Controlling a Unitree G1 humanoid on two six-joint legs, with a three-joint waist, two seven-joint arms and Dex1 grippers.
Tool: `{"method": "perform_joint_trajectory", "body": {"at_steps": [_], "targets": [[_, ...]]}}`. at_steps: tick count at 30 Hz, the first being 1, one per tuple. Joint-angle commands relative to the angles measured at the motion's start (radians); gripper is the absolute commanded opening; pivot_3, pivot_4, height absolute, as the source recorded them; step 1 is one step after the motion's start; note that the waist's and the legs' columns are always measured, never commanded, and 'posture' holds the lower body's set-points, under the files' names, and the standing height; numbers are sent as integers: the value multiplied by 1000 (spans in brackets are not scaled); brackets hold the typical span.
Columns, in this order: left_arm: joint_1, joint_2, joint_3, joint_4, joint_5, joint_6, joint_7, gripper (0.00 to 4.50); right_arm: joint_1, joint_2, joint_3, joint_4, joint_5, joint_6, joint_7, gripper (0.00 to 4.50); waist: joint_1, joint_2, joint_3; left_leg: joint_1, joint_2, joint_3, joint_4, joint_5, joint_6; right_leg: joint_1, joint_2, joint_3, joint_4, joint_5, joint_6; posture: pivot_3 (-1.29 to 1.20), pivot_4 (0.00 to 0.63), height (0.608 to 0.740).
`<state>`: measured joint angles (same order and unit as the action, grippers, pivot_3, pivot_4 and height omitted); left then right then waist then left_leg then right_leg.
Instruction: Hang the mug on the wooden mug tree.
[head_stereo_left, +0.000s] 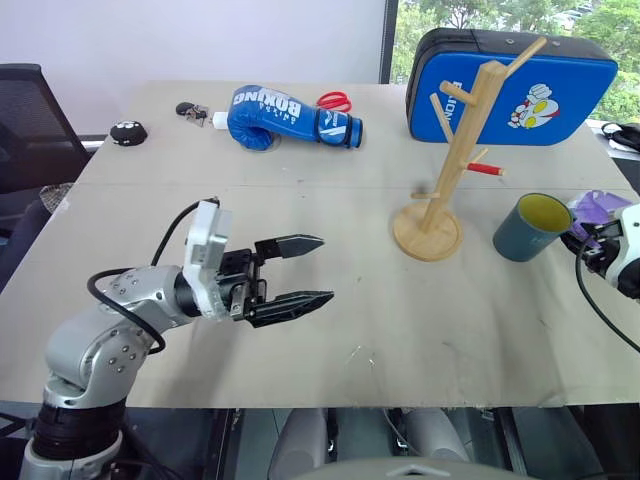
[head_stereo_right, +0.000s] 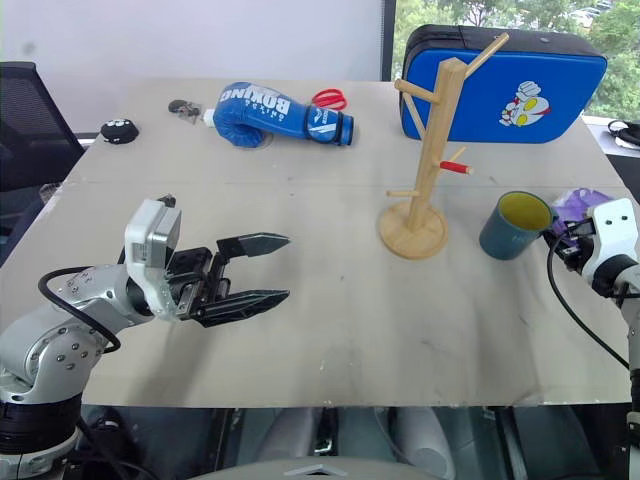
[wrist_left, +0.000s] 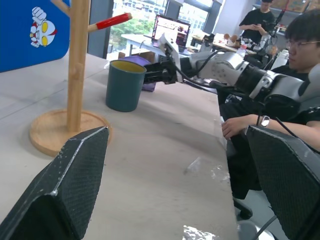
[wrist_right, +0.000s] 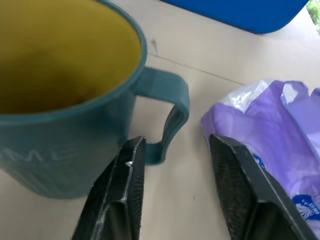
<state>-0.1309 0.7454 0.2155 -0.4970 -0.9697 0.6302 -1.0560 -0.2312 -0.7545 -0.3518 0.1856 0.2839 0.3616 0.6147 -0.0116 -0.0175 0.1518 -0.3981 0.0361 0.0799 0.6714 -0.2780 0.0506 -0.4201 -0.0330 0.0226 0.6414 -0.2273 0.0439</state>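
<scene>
the mug (head_stereo_left: 531, 227) stands upright on the tabletop (head_stereo_left: 350, 330), mouth up so its yellow inside shows, just to the right of the wooden mug tree (head_stereo_left: 447, 160) and apart from its round base. its handle faces the robot's right, which is why the right end effector (wrist_right: 175, 165) comes at it from that side: in the right wrist view its two fingers stand apart and straddle the handle, one finger between the handle and the mug wall, the other outside the loop next to the purple plastic packet (wrist_right: 270, 135). the fingers have not closed, so nothing is gripped yet; my judgement is that a grasp on the handle is being lined up, since holding the mug there would leave the loop partly free to slip over a peg.

the tree stands upright, its pegs angled upward; the red-tipped peg (head_stereo_left: 486, 169) points toward the mug's side and looks like the nearest candidate.

the left end effector (head_stereo_left: 305, 272) hovers open and empty over the bare middle of the tabletop, pointing across toward the tree, well apart from it, probably parked out of the way.

at the far edge lie a blue boxing glove (head_stereo_left: 290, 117), red scissors (head_stereo_left: 336, 101) and a blue cartoon-printed pad (head_stereo_left: 515, 88). a seated person (wrist_left: 295, 65) shows in the left wrist view.
</scene>
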Motion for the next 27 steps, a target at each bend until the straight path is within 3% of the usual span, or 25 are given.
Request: {"method": "perform_joint_trajectory", "body": {"at_steps": [1,18,22,23,27], "targets": [[8,13,35,-45,-33,-4,2,4500,-44,-12,7,25,4,-17,26,2212,-1,0,0,1,0,0,0,0,0,1,0,0,0,0,0,0,150,740],[26,32,60,-84,-76,13,57,4500,-268,44,76,342,-10,-119,93,2212,-2,0,0,3,0,-1,2,0,0,4,0,0,1,0,0,0,150,740],[25,31,63,-87,-86,16,69,4500,-292,53,79,369,-3,-125,115,320,0,0,0,3,0,-1,2,0,0,4,0,0,1,0,0,0,150,740],[25,30,64,-88,-90,17,72,4500,-292,53,78,366,2,-121,120,27,-1,0,0,3,0,-1,2,0,0,4,0,-1,1,0,0,0,150,740],[25,30,62,-91,-101,19,82,4500,-272,43,69,337,11,-114,133,27,-2,0,0,3,0,-1,2,0,0,4,0,0,1,0,0,0,150,740]]}}
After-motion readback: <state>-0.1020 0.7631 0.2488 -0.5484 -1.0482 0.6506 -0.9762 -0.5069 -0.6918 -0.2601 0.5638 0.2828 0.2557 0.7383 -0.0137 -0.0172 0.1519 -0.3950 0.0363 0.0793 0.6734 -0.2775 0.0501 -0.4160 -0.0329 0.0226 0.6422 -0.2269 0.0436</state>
